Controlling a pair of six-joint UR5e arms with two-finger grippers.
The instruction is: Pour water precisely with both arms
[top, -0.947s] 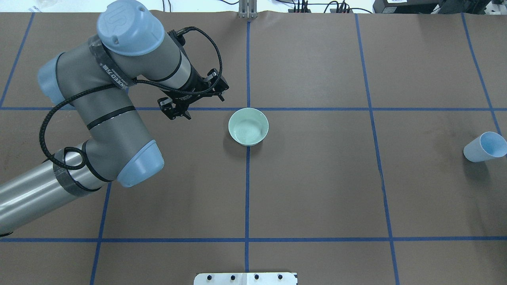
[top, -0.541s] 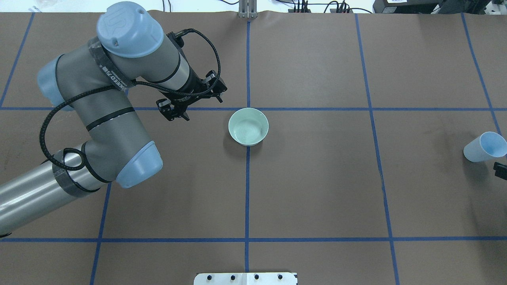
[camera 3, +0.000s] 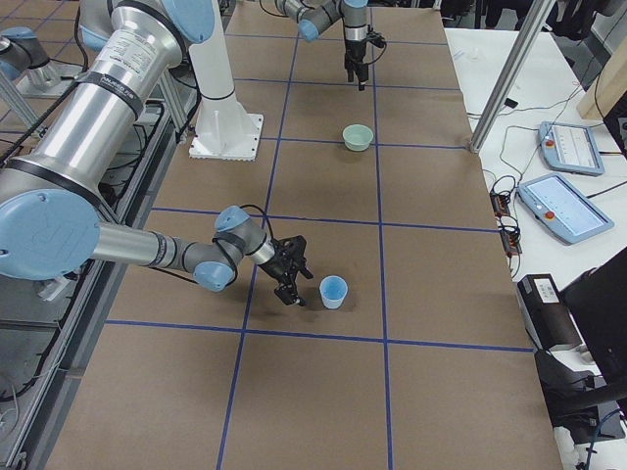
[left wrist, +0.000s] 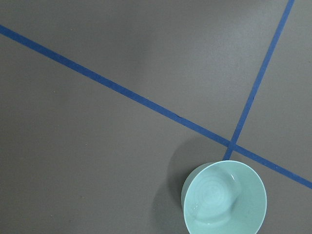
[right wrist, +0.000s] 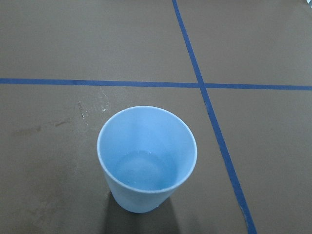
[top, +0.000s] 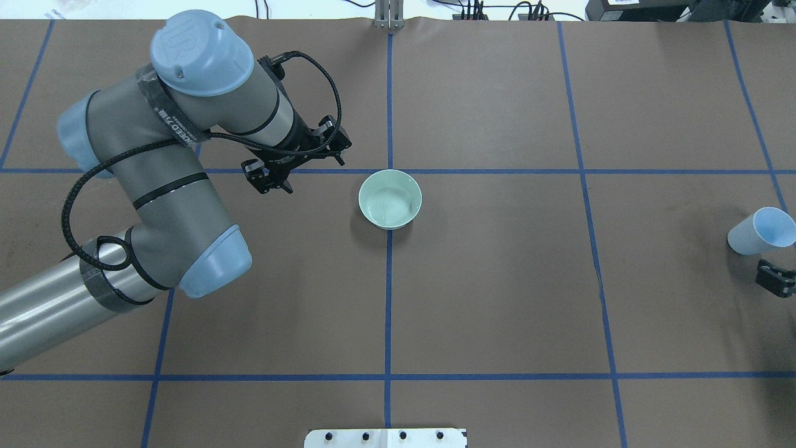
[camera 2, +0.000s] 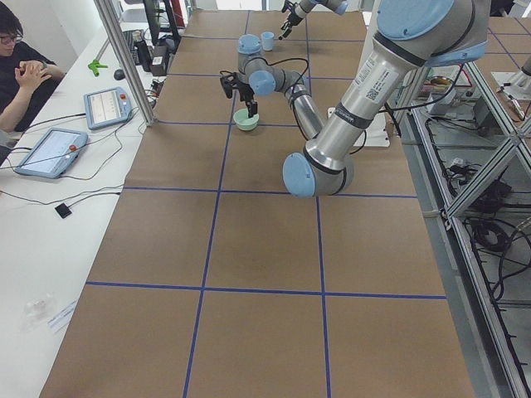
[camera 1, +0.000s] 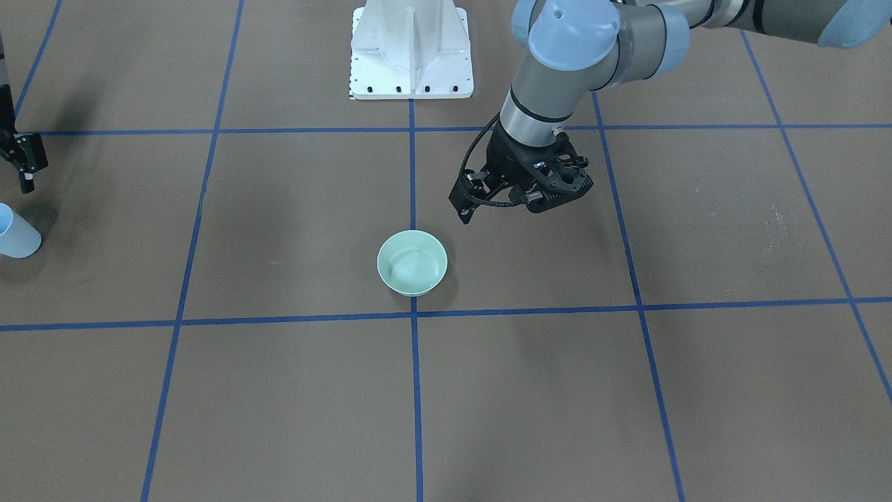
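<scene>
A mint green bowl (top: pixel 390 199) stands at the table's middle, also in the front view (camera 1: pixel 412 263) and the left wrist view (left wrist: pixel 224 197). My left gripper (top: pixel 298 158) hangs open and empty to the bowl's left, apart from it; it also shows in the front view (camera 1: pixel 519 199). A light blue cup (top: pixel 762 231) stands upright at the far right edge and fills the right wrist view (right wrist: pixel 146 158), with a little water at its bottom. My right gripper (top: pixel 776 280) is open and empty just beside the cup, not touching it, as the right side view (camera 3: pixel 291 274) shows.
The white bolted pedestal (camera 1: pixel 411 49) stands at the robot's edge of the table. Blue tape lines (top: pixel 388 280) cross the brown table cover. An operator (camera 2: pixel 17 66) and tablets (camera 2: pixel 108 106) are at a side bench.
My left gripper has drifted a little left, away from the bowl. My right gripper has come into view at the right edge, just below the cup.
</scene>
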